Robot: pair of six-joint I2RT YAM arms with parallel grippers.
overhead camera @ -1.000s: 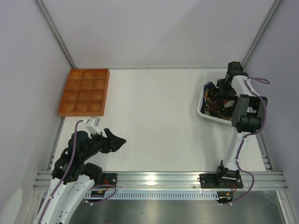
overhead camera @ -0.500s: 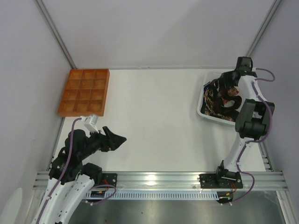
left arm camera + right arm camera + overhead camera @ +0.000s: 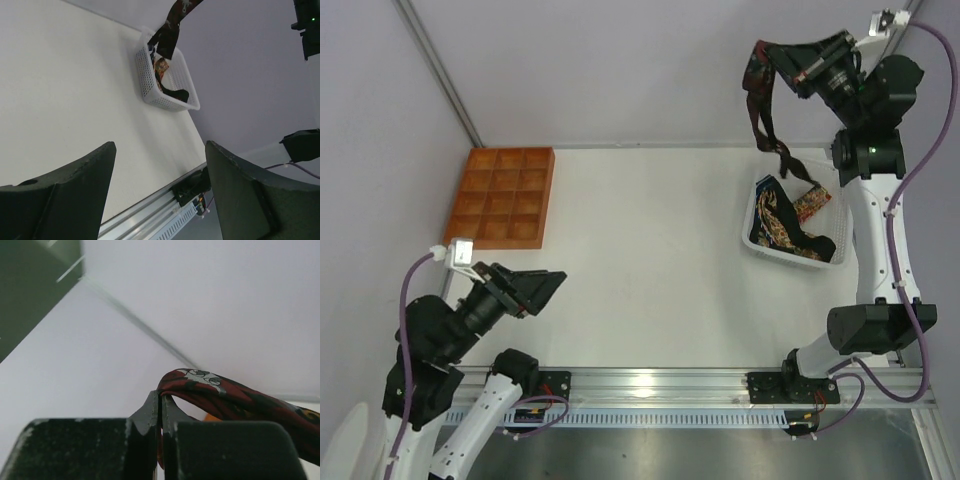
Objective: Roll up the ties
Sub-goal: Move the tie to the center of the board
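1. Ties: three made out for certain. One maroon patterned fabric necktie (image 3: 761, 95) hangs in the air over the far right of the white worktop (image 3: 640, 250). Its lower end dangles down to the one white plastic lattice basket (image 3: 756, 238).
2. The basket holds a black tie with gold print (image 3: 778, 225) and a multicoloured tie (image 3: 812, 203), heaped together. Whether more lie beneath them cannot be told.
3. Right tool (image 3: 160, 402): raised high, jaws pinched together on a fold of the maroon necktie. In the right wrist view the cloth loops out to the right of the jaws.
4. Left tool (image 3: 160, 150): jaws spread wide with nothing between them, held above the near-left of the worktop, well apart from the basket.
5. One orange compartment tray (image 3: 500, 197) sits at the far left. It has twelve cells, three across by four deep.
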